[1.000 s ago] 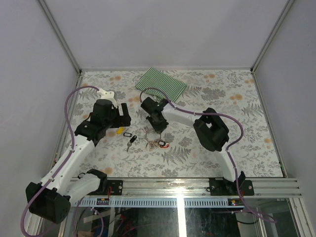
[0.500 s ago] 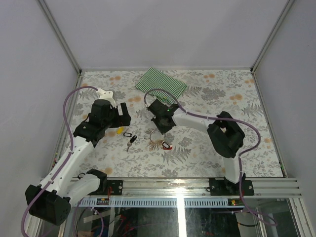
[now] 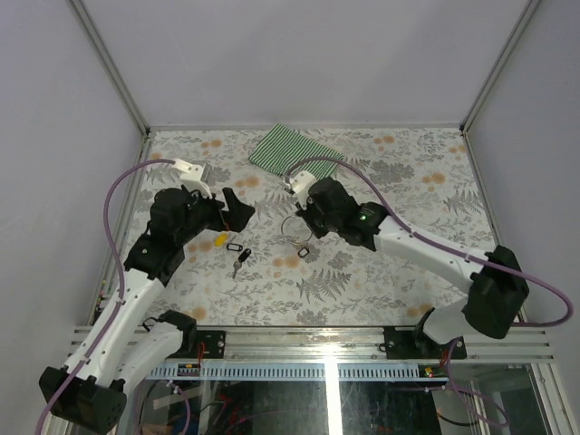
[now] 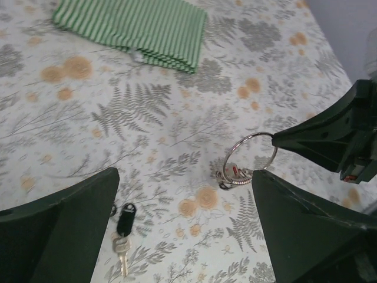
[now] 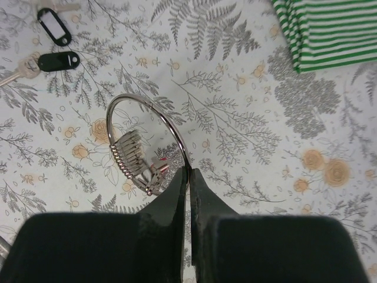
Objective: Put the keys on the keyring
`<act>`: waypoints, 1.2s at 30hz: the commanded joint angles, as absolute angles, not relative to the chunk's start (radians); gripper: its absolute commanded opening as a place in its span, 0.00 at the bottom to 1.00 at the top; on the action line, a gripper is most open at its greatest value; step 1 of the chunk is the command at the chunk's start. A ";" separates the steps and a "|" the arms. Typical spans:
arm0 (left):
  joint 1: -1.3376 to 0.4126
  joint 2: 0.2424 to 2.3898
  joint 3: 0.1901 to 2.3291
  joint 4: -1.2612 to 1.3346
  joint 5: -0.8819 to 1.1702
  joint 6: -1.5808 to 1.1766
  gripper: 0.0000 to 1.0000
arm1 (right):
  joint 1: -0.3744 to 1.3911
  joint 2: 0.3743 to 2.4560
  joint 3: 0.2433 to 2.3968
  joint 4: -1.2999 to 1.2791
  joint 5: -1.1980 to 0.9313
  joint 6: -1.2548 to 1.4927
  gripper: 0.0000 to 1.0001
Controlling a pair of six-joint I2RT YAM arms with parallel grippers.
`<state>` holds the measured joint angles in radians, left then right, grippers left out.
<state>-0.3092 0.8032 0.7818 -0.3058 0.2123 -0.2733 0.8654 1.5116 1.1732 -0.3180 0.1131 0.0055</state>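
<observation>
Right arm (image 3: pixel 426 254) reached in from the lower right of the top view, wrist stretched to mid-table. I noted the right gripper (image 5: pixel 188 177) clamped, its black fingers pinching the large loop of the thin silver wire keyring (image 5: pixel 131 158). The loop stood upright, with the smaller rings and red tag bunched at its bottom. Left gripper (image 4: pixel 184 173) hung at centre left, jaws wide apart, holding nothing.

Only the top view showed the yellow-tagged key (image 3: pixel 218 240). The left wrist view showed the silver key with black oblong plastic tag (image 4: pixel 123 221) lying flat, lower left. Folded green-and-white striped cloth (image 3: pixel 294 149) lay top centre on the fern-print table cover (image 3: pixel 408 181).
</observation>
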 commanded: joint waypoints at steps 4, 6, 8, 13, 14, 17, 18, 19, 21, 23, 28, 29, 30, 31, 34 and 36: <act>-0.302 0.907 0.833 -0.046 0.544 -0.275 0.99 | 0.875 1.269 1.122 -0.162 0.103 -0.108 0.00; -0.306 0.934 0.833 0.005 0.614 -0.287 0.98 | 0.874 1.244 1.133 -0.170 0.103 -0.106 0.00; -0.316 0.954 0.830 0.057 0.660 -0.302 0.97 | 0.875 1.231 1.150 -0.184 0.090 -0.100 0.00; -0.397 0.987 0.820 0.148 0.648 -0.313 0.98 | 0.875 1.196 1.177 -0.190 0.050 -0.070 0.00; -0.410 0.994 0.820 0.153 0.640 -0.312 0.98 | 0.874 1.188 1.180 -0.189 0.044 -0.065 0.00; -0.436 1.018 0.817 0.172 0.621 -0.312 0.93 | 0.875 1.169 1.190 -0.187 0.020 -0.049 0.00; -0.439 1.027 0.816 0.178 0.615 -0.313 0.91 | 0.875 1.163 1.193 -0.185 0.009 -0.044 0.00; -0.441 1.036 0.815 0.184 0.615 -0.314 0.88 | 0.875 1.157 1.194 -0.183 0.000 -0.036 0.00; -0.445 1.052 0.819 0.200 0.621 -0.321 0.80 | 0.875 1.147 1.194 -0.176 -0.016 -0.022 0.00; -0.453 1.070 0.826 0.216 0.633 -0.327 0.74 | 0.876 1.141 1.191 -0.166 -0.026 -0.010 0.00; -0.477 1.092 0.850 0.223 0.644 -0.326 0.45 | 0.875 1.137 1.190 -0.138 -0.045 0.022 0.00; -0.479 1.092 0.853 0.220 0.646 -0.327 0.40 | 0.874 1.137 1.192 -0.139 -0.045 0.024 0.00; -0.481 1.089 0.856 0.216 0.646 -0.327 0.36 | 0.875 1.137 1.193 -0.140 -0.044 0.025 0.00; -0.482 1.083 0.860 0.213 0.647 -0.327 0.33 | 0.875 1.136 1.196 -0.142 -0.041 0.027 0.00; -0.483 1.063 0.876 0.185 0.640 -0.325 0.19 | 0.876 1.124 1.200 -0.145 -0.042 0.037 0.00; -0.484 1.049 0.887 0.166 0.637 -0.326 0.10 | 0.876 1.114 1.204 -0.148 -0.049 0.045 0.00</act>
